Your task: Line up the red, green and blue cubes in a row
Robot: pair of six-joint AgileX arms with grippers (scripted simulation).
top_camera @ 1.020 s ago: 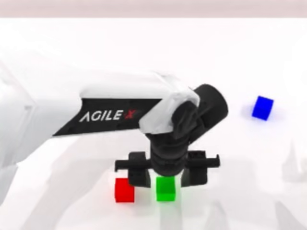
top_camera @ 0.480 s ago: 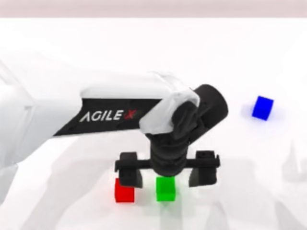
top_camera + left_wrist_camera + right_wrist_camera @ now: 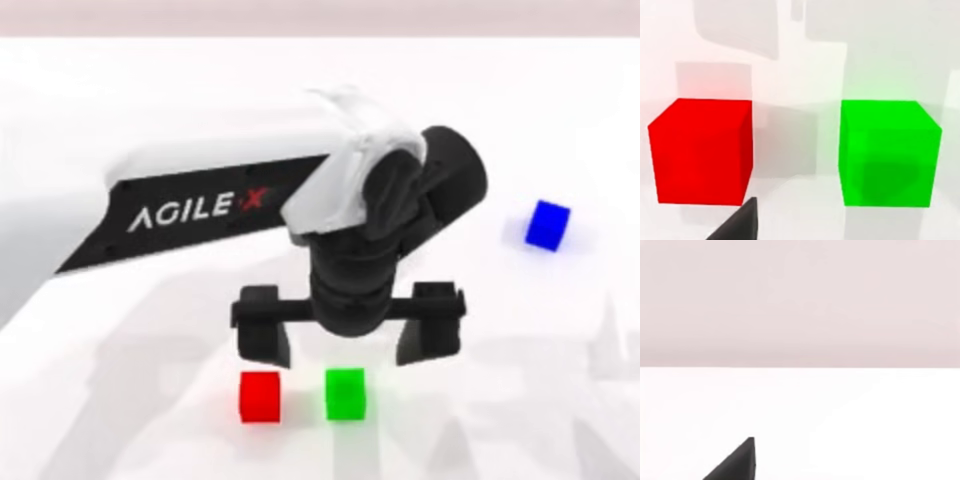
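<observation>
The red cube [image 3: 260, 396] and the green cube [image 3: 345, 393] sit side by side near the table's front, a small gap between them. They fill the left wrist view as red cube [image 3: 702, 152] and green cube [image 3: 887, 152]. My left gripper [image 3: 347, 348] hovers open just behind and above them, holding nothing; one dark fingertip [image 3: 742, 225] shows beside the red cube. The blue cube [image 3: 548, 224] lies apart at the right, farther back. My right gripper [image 3: 782, 470] is out of the top view, open over bare table.
The left arm's white forearm [image 3: 200, 205] stretches in from the left over the table's middle. Bare white table [image 3: 500, 400] lies around the cubes, and a pale wall [image 3: 800, 300] runs behind the table.
The left gripper's fingers spread away from the green cube, letting it go. The gripper then rose and drew back. The cubes stayed where they were.
</observation>
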